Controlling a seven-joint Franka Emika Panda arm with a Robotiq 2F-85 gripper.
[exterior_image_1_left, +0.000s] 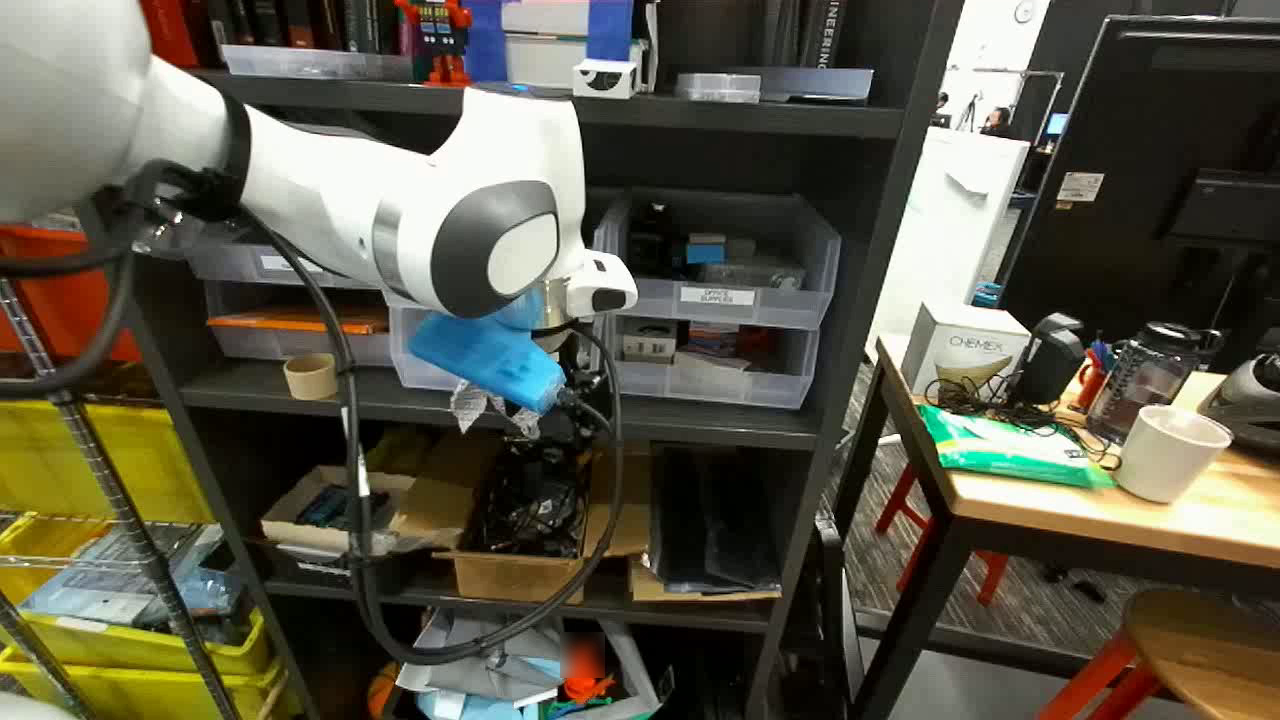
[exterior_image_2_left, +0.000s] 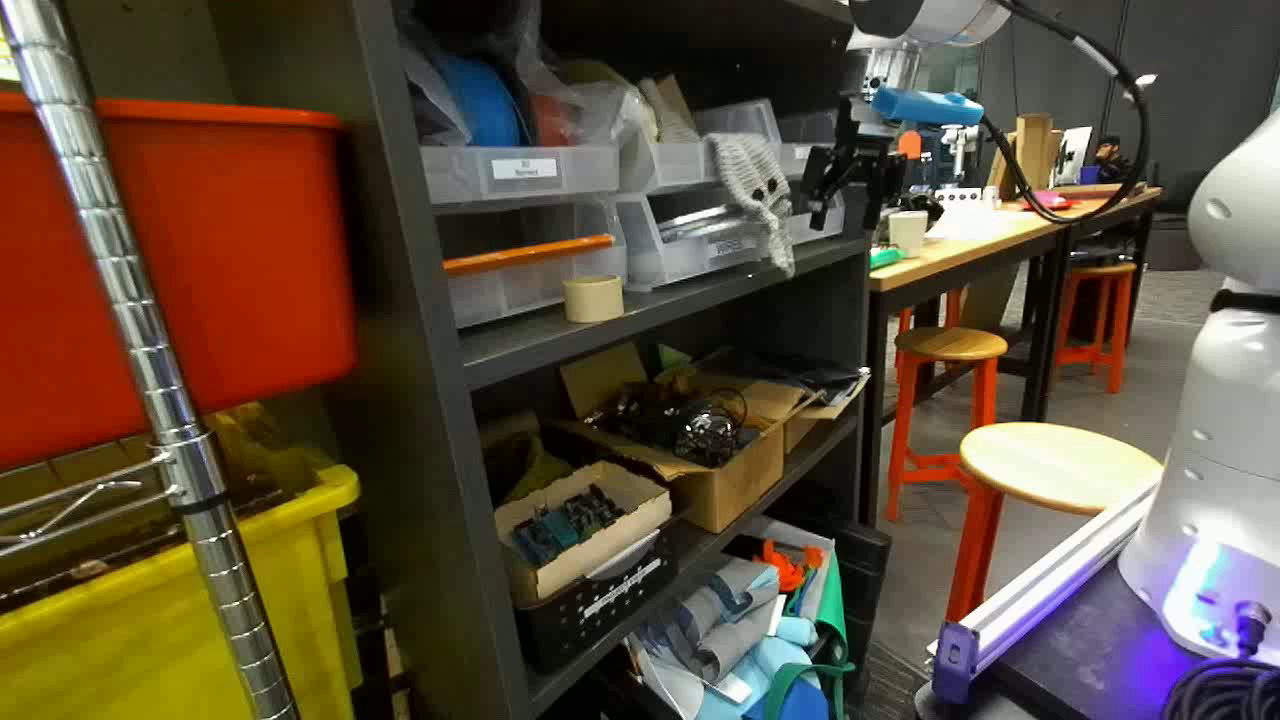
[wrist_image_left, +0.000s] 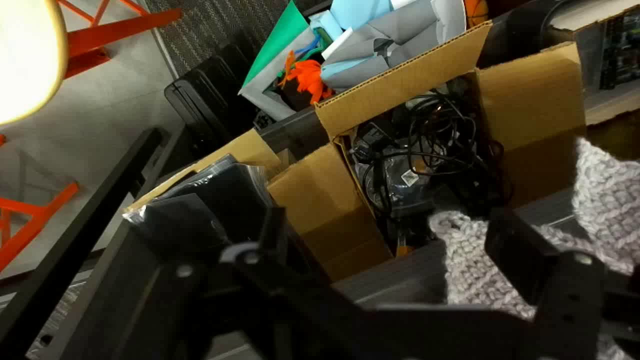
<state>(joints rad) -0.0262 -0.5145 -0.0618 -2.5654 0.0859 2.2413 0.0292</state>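
My pincer (wrist_image_left: 390, 232) stands with its fingers wide apart, holding nothing. Nearest to it is the grey knitted cloth (exterior_image_2_left: 757, 180), hanging down the front of the stacked clear bins (exterior_image_2_left: 670, 266) to about the edge of the dark shelf (exterior_image_2_left: 540, 353). In the wrist view the cloth shows behind one finger; I can't tell whether they touch, though in an exterior view they sit just beside each other. As I judge it, I'm in position at the cloth and no further: no grip is made, nothing is lifted, and the bins seem to bear the cloth's weight. On the same shelf a beige tape roll (exterior_image_2_left: 593, 300) stands well apart. Below, an open cardboard box (exterior_image_2_left: 745, 485) holds black cables (wrist_image_left: 440, 150). Off to the side, a wooden counter (exterior_image_1_left: 1060, 508) carries a white mug (exterior_image_1_left: 1172, 452) and a green packet (exterior_image_1_left: 1010, 447).
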